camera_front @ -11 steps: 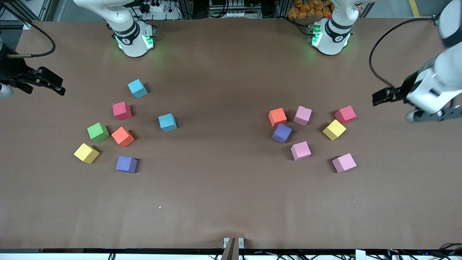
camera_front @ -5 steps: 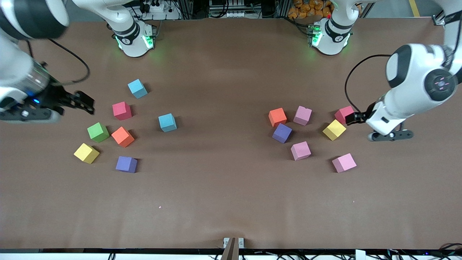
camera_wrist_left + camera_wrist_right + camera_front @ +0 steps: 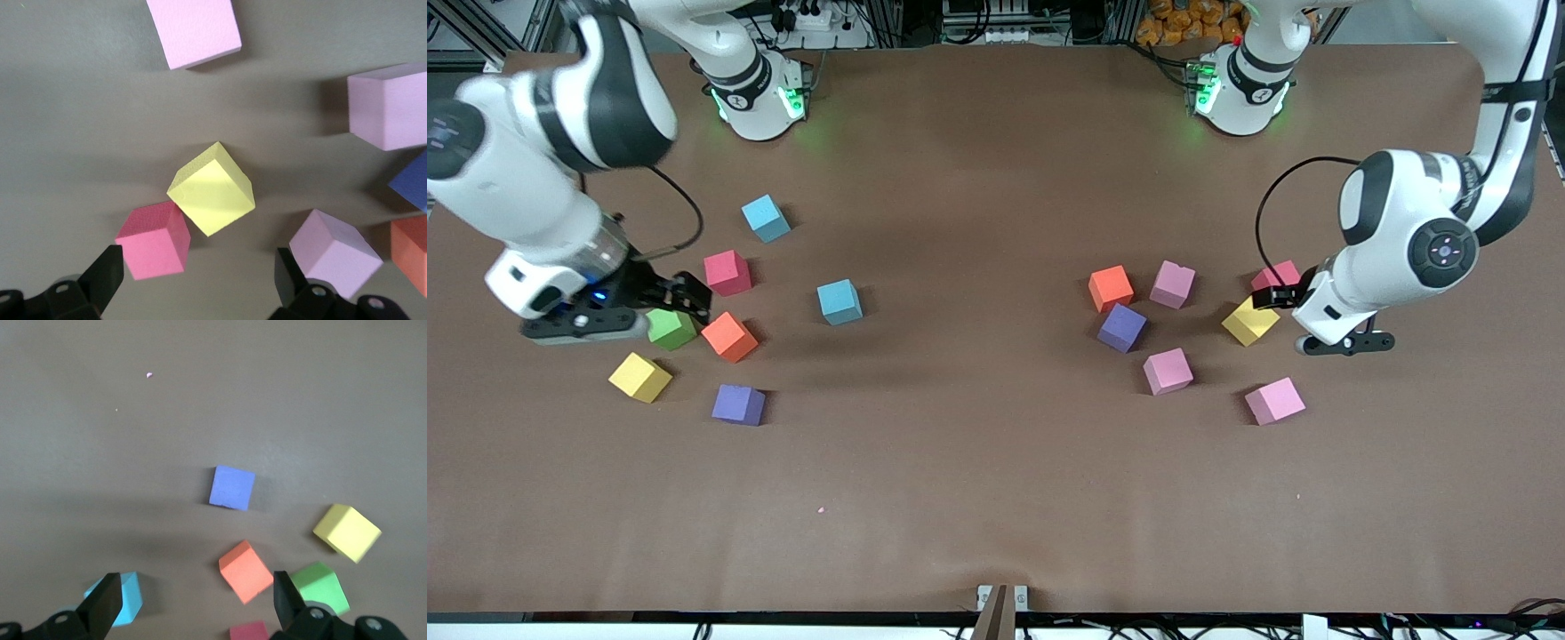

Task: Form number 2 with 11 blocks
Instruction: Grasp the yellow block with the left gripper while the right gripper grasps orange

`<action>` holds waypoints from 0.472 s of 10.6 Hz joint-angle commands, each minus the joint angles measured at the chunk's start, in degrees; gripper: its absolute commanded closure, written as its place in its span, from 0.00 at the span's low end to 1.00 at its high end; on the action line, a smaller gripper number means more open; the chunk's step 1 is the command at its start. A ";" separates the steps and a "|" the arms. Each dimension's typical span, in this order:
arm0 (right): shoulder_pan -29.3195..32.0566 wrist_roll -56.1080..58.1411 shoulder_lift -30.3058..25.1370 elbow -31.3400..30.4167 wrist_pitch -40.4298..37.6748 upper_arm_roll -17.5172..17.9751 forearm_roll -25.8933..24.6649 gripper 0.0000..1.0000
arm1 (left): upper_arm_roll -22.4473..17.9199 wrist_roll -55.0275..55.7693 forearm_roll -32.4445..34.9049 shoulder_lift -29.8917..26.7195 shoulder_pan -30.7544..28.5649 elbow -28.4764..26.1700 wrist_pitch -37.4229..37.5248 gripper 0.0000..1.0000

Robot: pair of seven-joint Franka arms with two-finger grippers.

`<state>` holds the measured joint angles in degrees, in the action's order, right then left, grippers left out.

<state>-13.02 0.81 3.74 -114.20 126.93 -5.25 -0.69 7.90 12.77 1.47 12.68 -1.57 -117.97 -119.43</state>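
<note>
The blocks lie loose in two clusters, and no number 2 is in view. Toward the right arm's end lie green, orange, yellow, purple and two light blue blocks. My right gripper hangs open over the green and orange blocks. Toward the left arm's end lie orange, purple, yellow and three pink blocks. My left gripper hangs open and empty over the yellow block.
A red cube sits beside the right gripper, and another red cube touches the yellow block under the left gripper. The brown table has bare room between the clusters and toward the front camera.
Both arms have swung in from the table's ends and lowered over their clusters. Both grippers stay open. No block has moved.
</note>
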 commanded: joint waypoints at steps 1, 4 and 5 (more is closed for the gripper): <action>0.27 7.68 0.12 -6.90 8.84 -0.02 -0.81 0.00 | 0.28 9.23 1.00 0.40 -2.55 -3.67 -6.41 0.00; 0.80 9.29 3.89 -7.79 11.48 -0.02 -0.90 0.00 | 0.19 25.95 1.52 5.67 -0.89 -3.06 -11.76 0.00; 1.06 12.51 6.35 -7.71 12.98 -0.11 -0.90 0.00 | 0.19 29.04 1.52 6.12 -0.45 -3.06 -12.66 0.00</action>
<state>-12.66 10.22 7.15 -121.76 137.37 -5.50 -0.92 7.96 36.37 1.49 17.57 -2.62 -121.26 -130.20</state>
